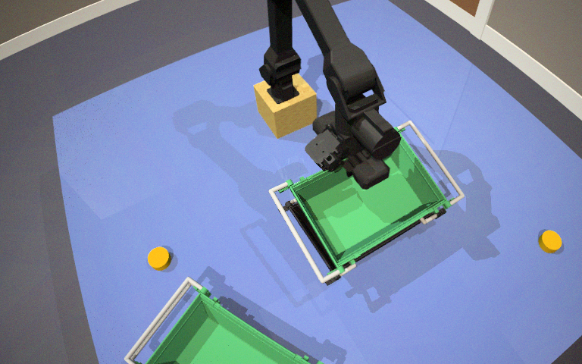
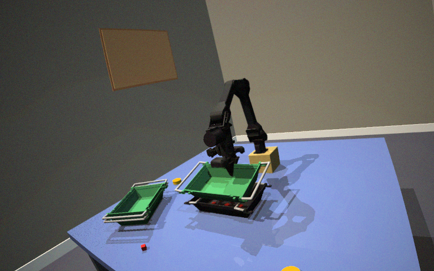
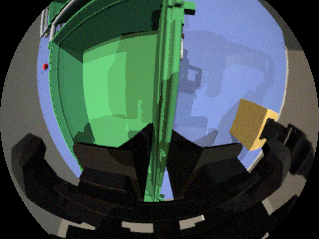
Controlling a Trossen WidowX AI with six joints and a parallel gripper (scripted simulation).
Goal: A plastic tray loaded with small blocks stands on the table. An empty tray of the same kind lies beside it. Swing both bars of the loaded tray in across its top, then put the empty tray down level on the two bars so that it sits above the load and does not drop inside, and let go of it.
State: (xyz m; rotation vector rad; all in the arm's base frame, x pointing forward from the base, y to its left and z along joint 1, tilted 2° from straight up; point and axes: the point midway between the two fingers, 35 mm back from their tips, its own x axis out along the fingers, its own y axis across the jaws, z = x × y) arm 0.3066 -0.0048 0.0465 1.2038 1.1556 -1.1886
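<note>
The loaded black tray [image 1: 311, 233] [image 2: 220, 209] stands on the table with red blocks [image 2: 226, 204] inside. Parts of its white wire bars [image 1: 348, 268] [image 2: 238, 208] show at its long side, apparently swung in; the rest is hidden. The empty green tray [image 1: 386, 202] [image 2: 217, 183] [image 3: 102, 80] hangs above it, its own bars swung out. My gripper [image 2: 232, 168] [image 3: 156, 127] is shut on this tray's long side wall, one finger inside and one outside. The held tray looks tilted, lower on the side away from the gripper. A gap shows between the trays.
A second green tray [image 1: 223, 343] [image 2: 140, 201] stands to one side. A red cube [image 2: 143, 247] [image 3: 45, 66] lies near the table edge. Yellow discs [image 1: 159, 258] [image 1: 549, 241] [image 2: 176, 180] lie on the table. The arm stands on a wooden block [image 1: 295, 114] [image 2: 264, 160] [image 3: 249, 124].
</note>
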